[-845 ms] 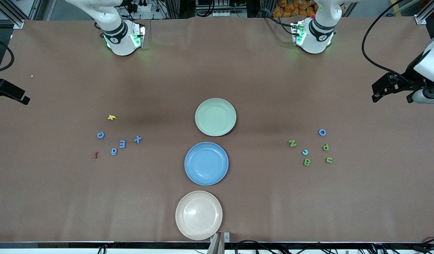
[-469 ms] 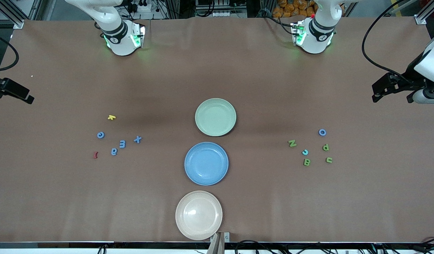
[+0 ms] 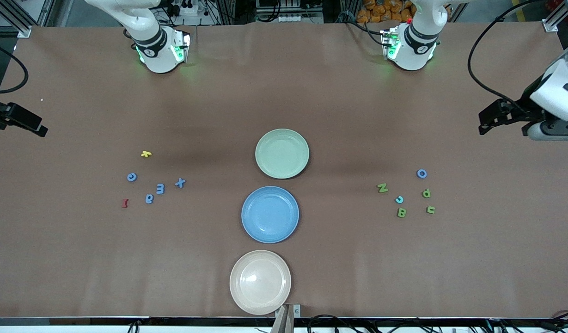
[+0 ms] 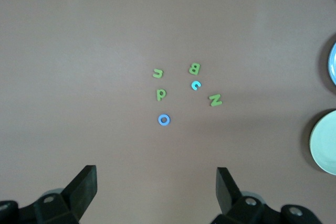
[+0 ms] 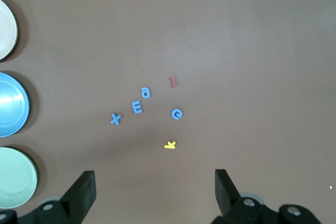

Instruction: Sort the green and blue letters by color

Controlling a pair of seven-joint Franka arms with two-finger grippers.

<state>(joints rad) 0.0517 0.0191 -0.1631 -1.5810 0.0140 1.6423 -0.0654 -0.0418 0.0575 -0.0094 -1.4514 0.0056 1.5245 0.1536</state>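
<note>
Several blue letters (image 3: 160,188) lie scattered toward the right arm's end of the table, seen too in the right wrist view as blue letters (image 5: 137,107). Toward the left arm's end lie several green letters (image 3: 401,212), a blue O (image 3: 421,173) and a light-blue c (image 3: 399,199); the left wrist view shows the green letters (image 4: 194,68) and the blue O (image 4: 164,119). My left gripper (image 3: 487,122) (image 4: 156,174) hangs open above the table's end, holding nothing. My right gripper (image 3: 36,127) (image 5: 155,178) hangs open over its own end, also holding nothing.
Three plates stand in a row at mid-table: a green plate (image 3: 282,138), a blue plate (image 3: 270,196) nearer the camera, and a beige plate (image 3: 260,261) nearest. A yellow letter (image 3: 146,153) and a dark red letter (image 3: 125,202) lie among the blue ones.
Both grippers have drifted slightly inward from the table's ends, still open. No letter has moved.
</note>
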